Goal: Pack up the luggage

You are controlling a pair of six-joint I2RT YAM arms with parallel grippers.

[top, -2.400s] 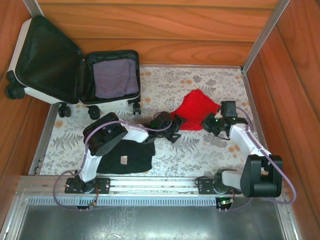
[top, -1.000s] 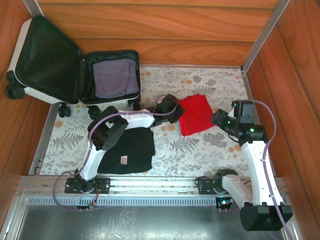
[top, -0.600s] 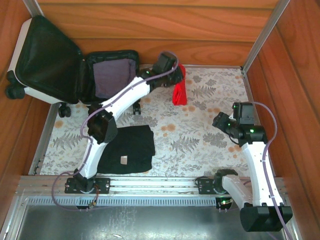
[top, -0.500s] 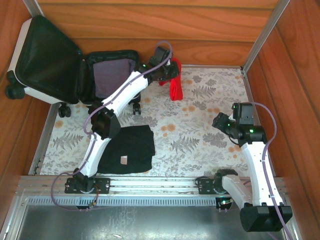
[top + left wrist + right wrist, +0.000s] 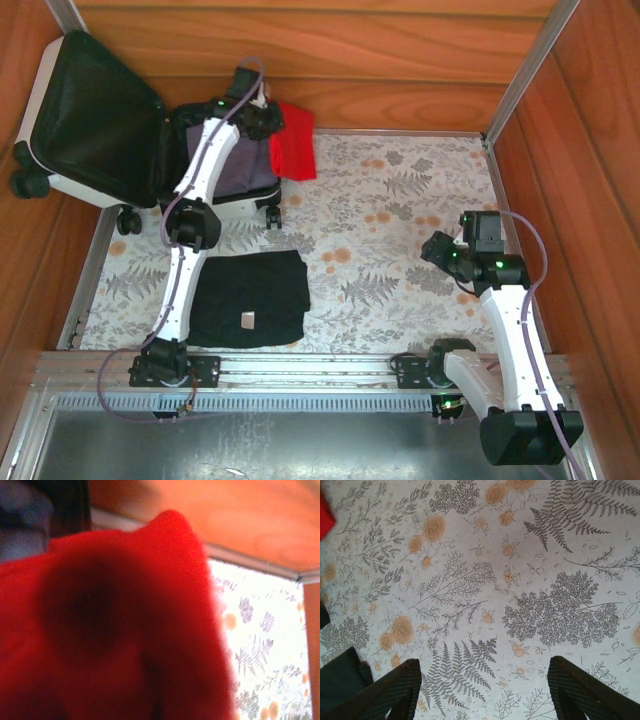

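The luggage [image 5: 95, 115] lies open at the back left, white shell outside and black lining inside, with a greyish-purple garment [image 5: 238, 160] in its right half. My left gripper [image 5: 266, 119] is stretched to the back wall at the suitcase's right rim, shut on a red garment [image 5: 294, 141] that hangs beside that rim. In the left wrist view the red garment [image 5: 125, 630] covers the jaws. My right gripper [image 5: 441, 250] hovers over the floral cloth at the right. In the right wrist view its fingers [image 5: 395, 692] stand wide open with nothing between them.
A folded black garment [image 5: 250, 298] lies on the floral tablecloth [image 5: 400, 190] near the left arm's base, its corner [image 5: 340, 680] visible by the right gripper. Wooden walls close in the back and both sides. A metal rail [image 5: 300, 365] runs along the near edge.
My left arm has lifted the red garment off the middle of the cloth and swung it back and left to the suitcase's right rim. The right arm has opened its gripper and drawn up and back to the right.
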